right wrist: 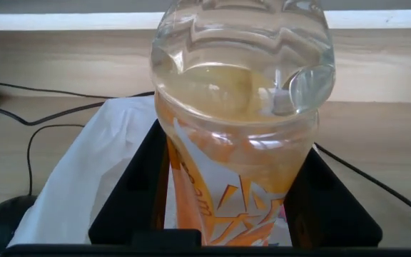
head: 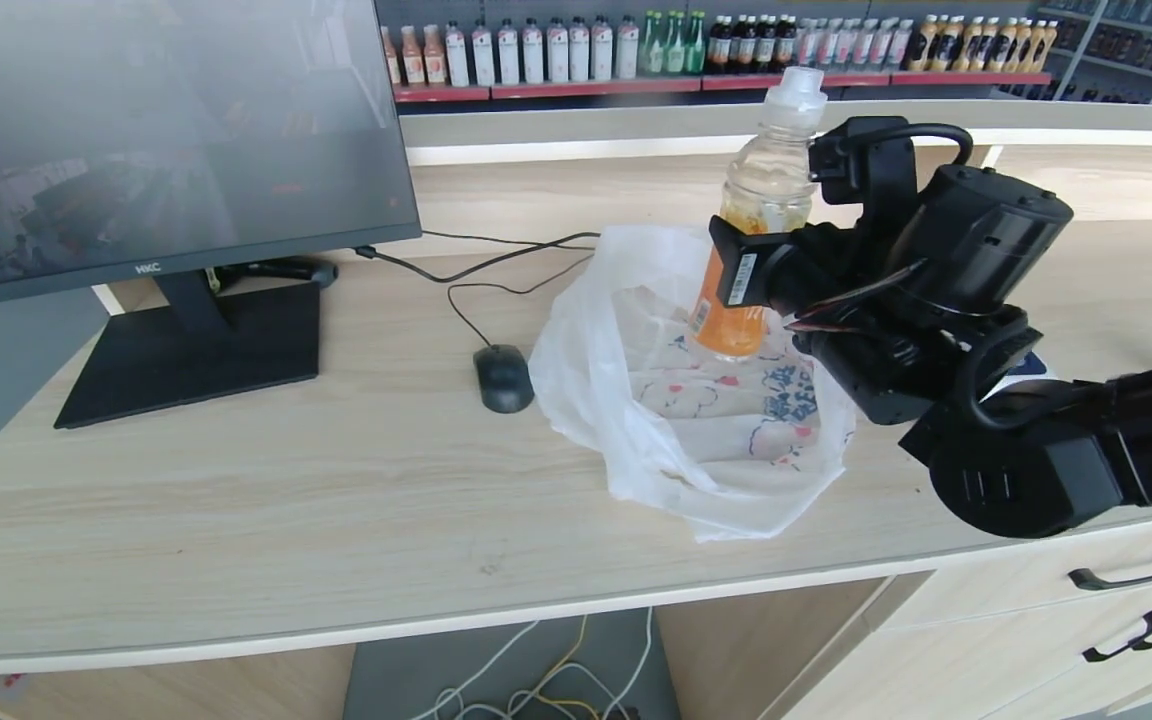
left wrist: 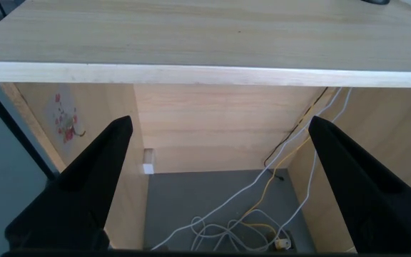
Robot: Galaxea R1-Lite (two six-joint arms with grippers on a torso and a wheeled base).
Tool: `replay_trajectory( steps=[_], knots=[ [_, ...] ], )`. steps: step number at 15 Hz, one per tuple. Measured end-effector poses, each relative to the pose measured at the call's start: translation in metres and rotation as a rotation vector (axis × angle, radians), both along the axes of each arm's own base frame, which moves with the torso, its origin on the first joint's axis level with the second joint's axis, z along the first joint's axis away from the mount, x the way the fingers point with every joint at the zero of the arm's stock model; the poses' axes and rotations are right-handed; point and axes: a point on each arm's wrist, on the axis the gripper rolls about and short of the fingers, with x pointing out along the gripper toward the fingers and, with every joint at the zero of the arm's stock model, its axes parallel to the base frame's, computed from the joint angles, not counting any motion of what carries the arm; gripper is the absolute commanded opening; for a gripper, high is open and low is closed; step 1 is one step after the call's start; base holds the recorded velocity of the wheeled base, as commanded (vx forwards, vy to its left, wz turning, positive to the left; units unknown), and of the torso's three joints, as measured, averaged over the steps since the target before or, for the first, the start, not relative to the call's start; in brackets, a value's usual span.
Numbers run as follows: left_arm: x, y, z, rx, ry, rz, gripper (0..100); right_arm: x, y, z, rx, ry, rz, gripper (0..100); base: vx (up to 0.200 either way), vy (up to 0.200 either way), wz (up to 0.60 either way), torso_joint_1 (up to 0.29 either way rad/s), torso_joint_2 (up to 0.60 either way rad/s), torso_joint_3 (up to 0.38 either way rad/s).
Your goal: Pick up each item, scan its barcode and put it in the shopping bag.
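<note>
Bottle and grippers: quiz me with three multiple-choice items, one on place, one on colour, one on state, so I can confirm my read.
1. Where is the bottle?
A) lying flat, released
B) upright in the right gripper, at the open shopping bag
C) standing free, ungripped

2. What colour is the bottle's label?
A) blue
B) green
C) orange

3. How is the left gripper?
A) open, holding nothing
B) shut on nothing
C) shut on the bottle

Answers:
1 B: the head view shows the gripper clamped on the upright bottle at the open bag.
2 C: orange shows in both the head and right wrist views.
3 A: its jaws stand wide apart with nothing between them.
</note>
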Motion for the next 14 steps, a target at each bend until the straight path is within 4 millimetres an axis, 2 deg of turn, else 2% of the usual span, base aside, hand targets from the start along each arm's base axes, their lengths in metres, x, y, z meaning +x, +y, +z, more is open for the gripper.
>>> replay_trajectory(
  steps=[7,14],
  knots=[
    [0.0,0.0,0.0,0.0,0.0,0.0,100,0.028,0.018,-0.009,0.008,-0.012,0.0,0,0.0,0.0,0.0,0.0,0.0,0.0],
    [0.0,0.0,0.0,0.0,0.0,0.0,100,0.031,0.033,-0.019,-0.002,0.001,0.03,0,0.0,0.0,0.0,0.0,0.0,0.0]
  ],
)
